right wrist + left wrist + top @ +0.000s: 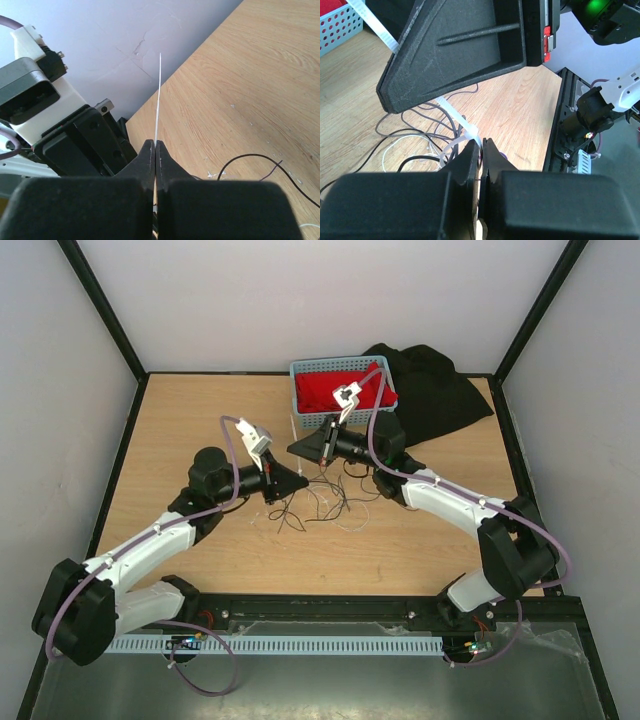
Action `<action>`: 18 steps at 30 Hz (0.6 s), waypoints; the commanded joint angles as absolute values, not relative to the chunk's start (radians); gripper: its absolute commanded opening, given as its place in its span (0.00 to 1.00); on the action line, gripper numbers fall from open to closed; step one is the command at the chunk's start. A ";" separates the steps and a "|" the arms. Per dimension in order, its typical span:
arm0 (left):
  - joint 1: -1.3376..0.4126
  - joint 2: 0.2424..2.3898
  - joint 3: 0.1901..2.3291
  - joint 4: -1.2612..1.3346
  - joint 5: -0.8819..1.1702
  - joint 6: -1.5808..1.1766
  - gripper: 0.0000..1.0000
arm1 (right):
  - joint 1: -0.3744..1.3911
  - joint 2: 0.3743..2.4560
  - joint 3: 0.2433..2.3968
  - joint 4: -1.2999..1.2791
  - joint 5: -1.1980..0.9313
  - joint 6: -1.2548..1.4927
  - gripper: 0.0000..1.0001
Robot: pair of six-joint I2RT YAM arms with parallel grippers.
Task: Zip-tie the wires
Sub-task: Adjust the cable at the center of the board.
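Both claws are pinched shut on the zip tie (pixel 374 25) just in front of the basket (pixel 296 390), left claw (pixel 481 145) at its looped end by the wires (pixel 320 502), right claw (pixel 155 147) on the tail, probably to cinch it tight.

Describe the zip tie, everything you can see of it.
The zip tie is a thin, narrow white plastic strip that looks stiff. In the left wrist view it slants above the table, partly hidden behind the right gripper, with its far end toward the blue basket. Its near end curls into a small loop at the shut left gripper, over the wires. The right gripper, also shut, pinches the strip edge-on.
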State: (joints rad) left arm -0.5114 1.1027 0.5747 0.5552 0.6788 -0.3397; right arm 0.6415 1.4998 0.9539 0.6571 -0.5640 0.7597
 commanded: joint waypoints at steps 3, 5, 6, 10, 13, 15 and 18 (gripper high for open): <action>-0.510 1.077 0.560 0.594 0.675 -0.333 0.24 | 0.632 1.462 0.980 0.616 -0.561 0.717 0.00; -0.501 1.061 0.551 0.592 0.666 -0.335 0.41 | 0.632 1.458 0.979 0.607 -0.560 0.714 0.00; -0.496 1.051 0.548 0.591 0.660 -0.336 0.46 | 0.632 1.456 0.977 0.605 -0.560 0.714 0.00; -0.468 1.008 0.537 0.585 0.650 -0.346 0.56 | 0.632 1.455 0.974 0.596 -0.561 0.712 0.00; -0.462 0.986 0.539 0.582 0.634 -0.346 0.60 | 0.632 1.457 0.975 0.598 -0.560 0.716 0.00; -0.462 0.990 0.546 0.581 0.630 -0.345 0.61 | 0.632 1.458 0.976 0.601 -0.563 0.720 0.00; -0.463 1.018 0.571 0.581 0.643 -0.343 0.64 | 0.633 1.460 0.975 0.609 -0.567 0.731 0.00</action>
